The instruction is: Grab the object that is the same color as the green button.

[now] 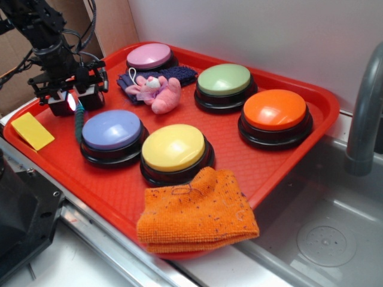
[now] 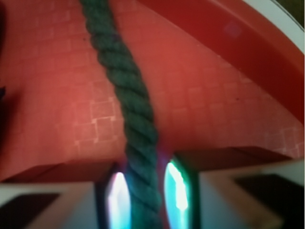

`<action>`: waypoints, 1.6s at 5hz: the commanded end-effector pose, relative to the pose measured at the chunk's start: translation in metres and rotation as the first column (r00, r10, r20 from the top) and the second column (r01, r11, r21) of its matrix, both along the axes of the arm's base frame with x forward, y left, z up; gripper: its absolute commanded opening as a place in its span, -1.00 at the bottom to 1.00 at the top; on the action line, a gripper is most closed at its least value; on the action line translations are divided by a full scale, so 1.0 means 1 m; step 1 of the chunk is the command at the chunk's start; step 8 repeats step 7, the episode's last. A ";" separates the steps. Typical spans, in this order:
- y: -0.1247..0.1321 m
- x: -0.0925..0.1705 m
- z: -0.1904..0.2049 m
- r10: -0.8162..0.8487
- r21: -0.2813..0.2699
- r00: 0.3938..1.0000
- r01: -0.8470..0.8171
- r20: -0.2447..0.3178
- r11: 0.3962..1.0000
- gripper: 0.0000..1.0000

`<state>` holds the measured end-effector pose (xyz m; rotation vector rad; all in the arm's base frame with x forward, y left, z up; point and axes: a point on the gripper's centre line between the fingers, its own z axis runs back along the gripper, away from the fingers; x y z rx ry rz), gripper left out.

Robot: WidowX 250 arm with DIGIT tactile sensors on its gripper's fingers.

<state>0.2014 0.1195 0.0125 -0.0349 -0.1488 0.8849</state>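
Claw (image 2: pixel 147 191) tips hidden beside cord (image 2: pixel 126 95)

The green cord (image 2: pixel 136 119) runs off the wrist view's top and bottom edges — both ends unseen. In the exterior view, the hand (image 1: pixel 75 103) hides only part of it — grip unclear there.

No readable text or labels anywhere

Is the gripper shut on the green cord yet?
Shut on it: wrist view shows the cord pinched between both fingers of the gripper.
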 end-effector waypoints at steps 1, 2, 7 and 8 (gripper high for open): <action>-0.005 -0.002 0.028 -0.052 -0.010 0.996 0.053 0.077 0.999 -1.00; -0.013 0.004 0.066 -0.144 0.031 0.983 0.141 0.118 0.990 -1.00; -0.064 0.007 0.190 -0.607 0.036 0.780 0.609 0.151 0.792 -1.00; -0.064 0.007 0.190 -0.607 0.036 0.780 0.609 0.151 0.792 -1.00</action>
